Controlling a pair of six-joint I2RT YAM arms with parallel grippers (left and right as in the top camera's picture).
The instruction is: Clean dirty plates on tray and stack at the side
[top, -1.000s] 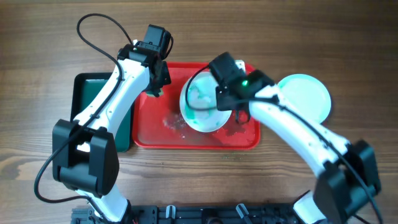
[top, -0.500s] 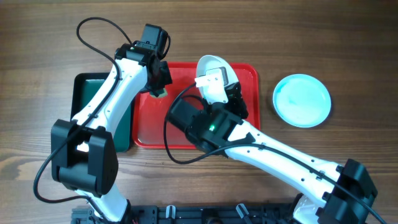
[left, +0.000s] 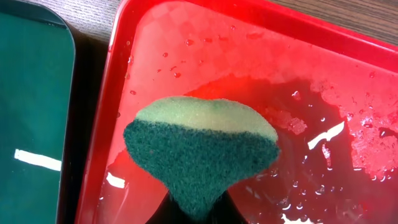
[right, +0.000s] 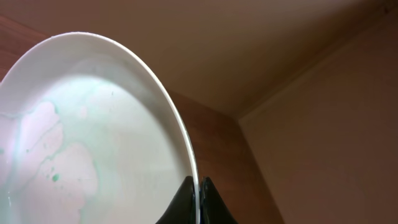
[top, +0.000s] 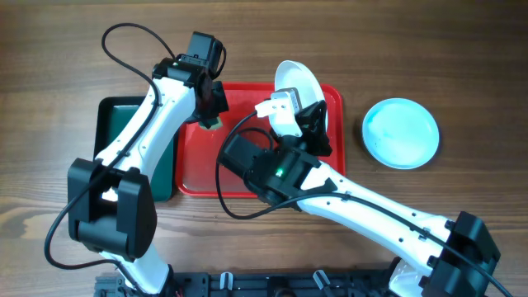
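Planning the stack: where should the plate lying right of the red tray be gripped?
Pinch the plate by its rim, probably at the edge nearest the robot, coming from above: it lies flat on the table, so only the rim offers a hold.

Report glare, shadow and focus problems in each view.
Overhead: evenly lit and sharp, no glare on the table. Left wrist: glare whitens the upper floor of the wet tray, while the sponge is crisp. Right wrist: the plate is softly lit, its rim sharp against a plain, featureless background.
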